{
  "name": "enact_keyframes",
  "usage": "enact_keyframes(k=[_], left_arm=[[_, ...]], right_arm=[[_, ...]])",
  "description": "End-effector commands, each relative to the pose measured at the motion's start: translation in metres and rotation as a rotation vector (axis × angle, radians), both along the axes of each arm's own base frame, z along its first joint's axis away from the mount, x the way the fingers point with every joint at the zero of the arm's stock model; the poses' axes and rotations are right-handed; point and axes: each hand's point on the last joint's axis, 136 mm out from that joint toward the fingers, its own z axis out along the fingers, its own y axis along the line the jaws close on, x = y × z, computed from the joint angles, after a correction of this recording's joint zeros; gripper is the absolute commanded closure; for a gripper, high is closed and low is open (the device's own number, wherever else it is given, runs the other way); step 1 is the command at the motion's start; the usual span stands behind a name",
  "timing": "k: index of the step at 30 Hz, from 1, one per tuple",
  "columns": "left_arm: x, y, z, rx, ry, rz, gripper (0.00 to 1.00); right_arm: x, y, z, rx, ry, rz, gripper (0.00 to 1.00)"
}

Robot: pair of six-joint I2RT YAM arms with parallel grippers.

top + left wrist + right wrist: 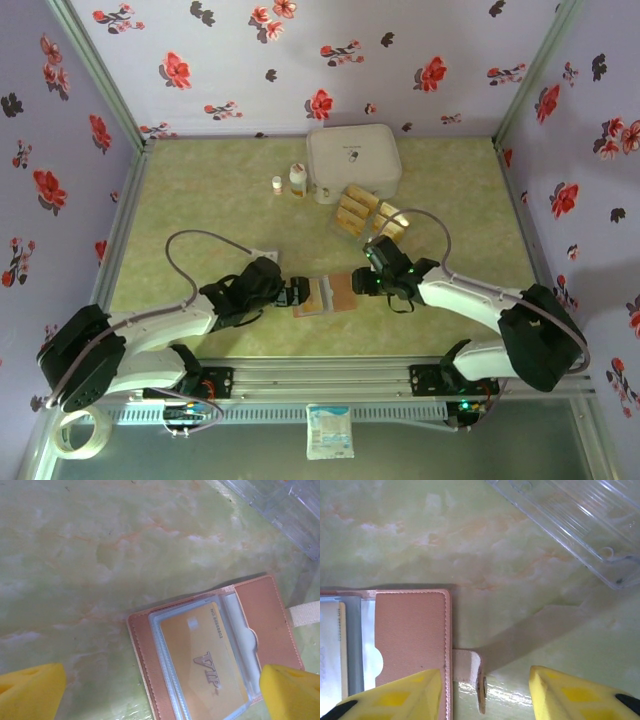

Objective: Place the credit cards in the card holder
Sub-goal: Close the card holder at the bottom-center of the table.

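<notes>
The card holder (325, 296) lies open on the tabletop (200, 200) between your left jaws and right jaws, both spread apart, empty. Remaining credit cards (365, 213) stand just beyond, nearer your right arm (470, 295).

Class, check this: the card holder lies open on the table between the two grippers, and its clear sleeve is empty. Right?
One mistake. The card holder lies open on the table between the left gripper and right gripper, but its clear sleeve holds a golden card marked VIP, as the left wrist view shows.
</notes>
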Motion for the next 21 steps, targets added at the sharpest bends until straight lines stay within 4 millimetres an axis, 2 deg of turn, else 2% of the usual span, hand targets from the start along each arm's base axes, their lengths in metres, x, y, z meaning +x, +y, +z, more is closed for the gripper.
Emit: enact_keyframes(k=[1,4,8,13,16,21], left_arm=[[0.004,-0.017,0.008,-0.057,-0.002,-0.019,0.0],[0.004,-0.022,0.006,-0.054,0.0,-0.032,0.0],[0.005,-0.028,0.003,-0.059,0.005,-0.043,0.0],[0.005,-0.035,-0.001,-0.059,0.012,-0.058,0.0],[0.006,-0.041,-0.003,-0.058,0.017,-0.067,0.0],[0.008,-0.044,-0.01,-0.045,0.027,-0.07,0.0]], right_arm=[[0.0,-0.003,-0.005,0.002,0.006,-0.012,0.53],[0.0,-0.003,-0.007,0.003,0.008,-0.009,0.61],[-0.002,0.0,-0.011,0.01,0.022,0.002,0.78],[-0.004,0.001,-0.012,0.021,0.027,0.007,0.95],[-0.006,0.001,-0.011,0.034,0.03,0.006,1.0],[-0.008,0.001,-0.01,0.048,0.031,0.003,1.0]])
